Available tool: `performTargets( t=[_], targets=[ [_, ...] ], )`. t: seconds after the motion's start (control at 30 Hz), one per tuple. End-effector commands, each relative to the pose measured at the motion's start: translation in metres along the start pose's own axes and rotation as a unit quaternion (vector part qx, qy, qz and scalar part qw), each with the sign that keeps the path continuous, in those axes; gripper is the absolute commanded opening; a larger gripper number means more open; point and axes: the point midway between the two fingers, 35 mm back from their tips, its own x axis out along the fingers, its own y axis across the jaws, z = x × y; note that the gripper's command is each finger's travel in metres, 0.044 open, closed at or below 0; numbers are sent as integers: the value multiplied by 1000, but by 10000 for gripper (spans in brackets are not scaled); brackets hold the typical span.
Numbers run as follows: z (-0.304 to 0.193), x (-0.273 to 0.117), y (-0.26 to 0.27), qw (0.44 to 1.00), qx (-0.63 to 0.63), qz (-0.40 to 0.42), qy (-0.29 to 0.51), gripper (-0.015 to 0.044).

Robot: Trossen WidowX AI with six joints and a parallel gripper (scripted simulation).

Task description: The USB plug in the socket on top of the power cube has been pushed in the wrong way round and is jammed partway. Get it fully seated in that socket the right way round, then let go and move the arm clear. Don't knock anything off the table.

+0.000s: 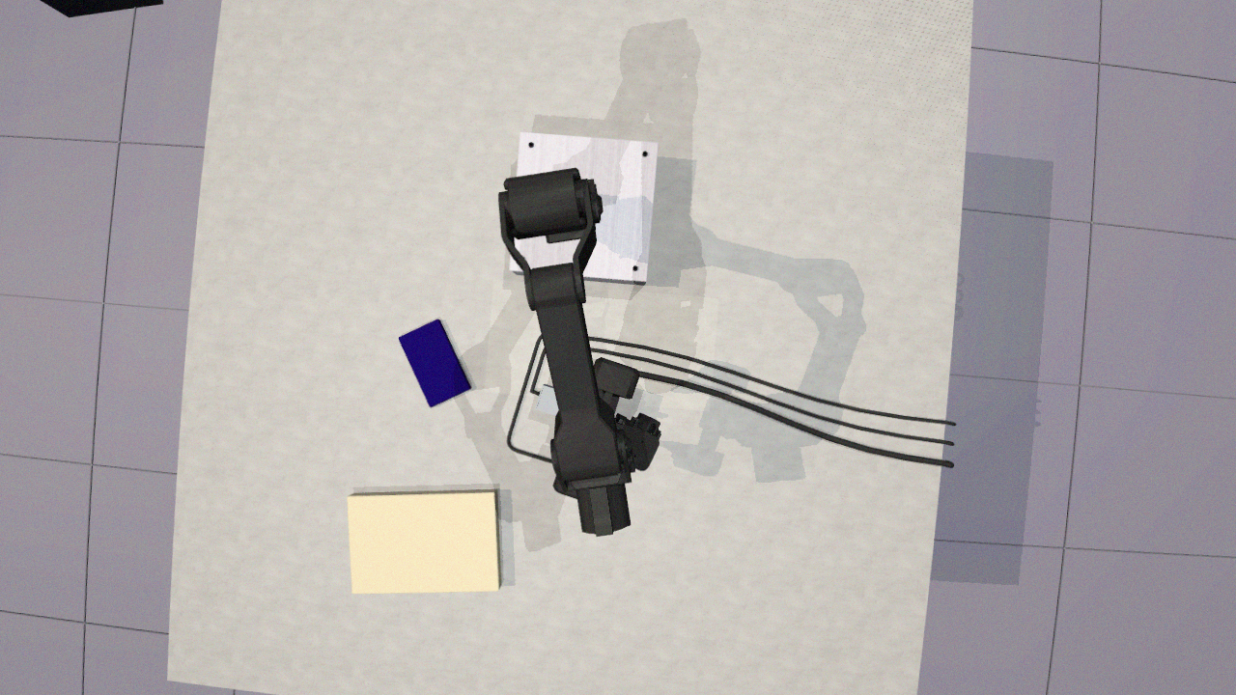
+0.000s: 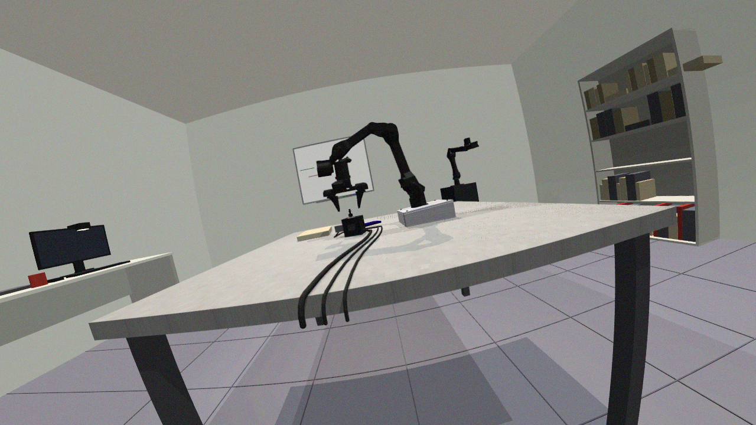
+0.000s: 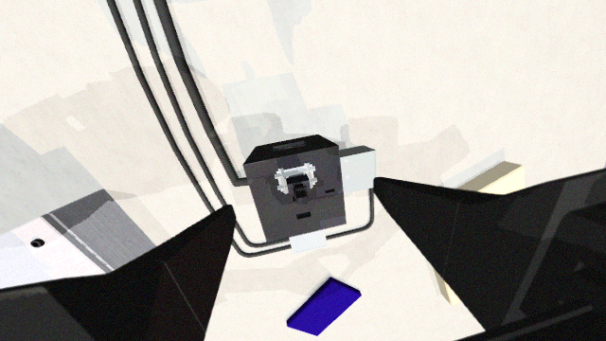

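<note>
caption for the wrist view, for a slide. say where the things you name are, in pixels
Open gripper (image 2: pixel 348 207) (image 3: pixel 305 197) above the black power cube (image 2: pixel 352 226) (image 3: pixel 279 213), blue block (image 1: pixel 435 363) (image 3: pixel 324 307) lying nearby

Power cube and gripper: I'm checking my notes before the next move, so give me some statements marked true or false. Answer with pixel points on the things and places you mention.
1. The gripper (image 2: pixel 348 207) (image 3: pixel 305 197) is closed on the plug (image 2: pixel 349 212) (image 3: pixel 300 189). False: it is open, above the plug.
2. The plug stands up from the top of the power cube (image 2: pixel 352 226) (image 3: pixel 303 229). True.
3. The blue block (image 1: pixel 435 363) (image 3: pixel 324 308) lies on top of the cream block (image 1: pixel 423 542) (image 2: pixel 314 232). False: they lie apart on the table.
4. Three cables (image 1: pixel 777 415) (image 2: pixel 330 271) run over the table edge. True.
</note>
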Motion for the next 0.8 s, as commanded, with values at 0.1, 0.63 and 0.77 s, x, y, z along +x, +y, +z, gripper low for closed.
performTargets(
  t=[0.1,0.63,0.77],
  targets=[
    [0,4,2,1000,-2,6,1,440],
    [-1,2,1,1000,0,3,1,335],
    [-1,2,1,1000,0,3,1,230]
  ],
)
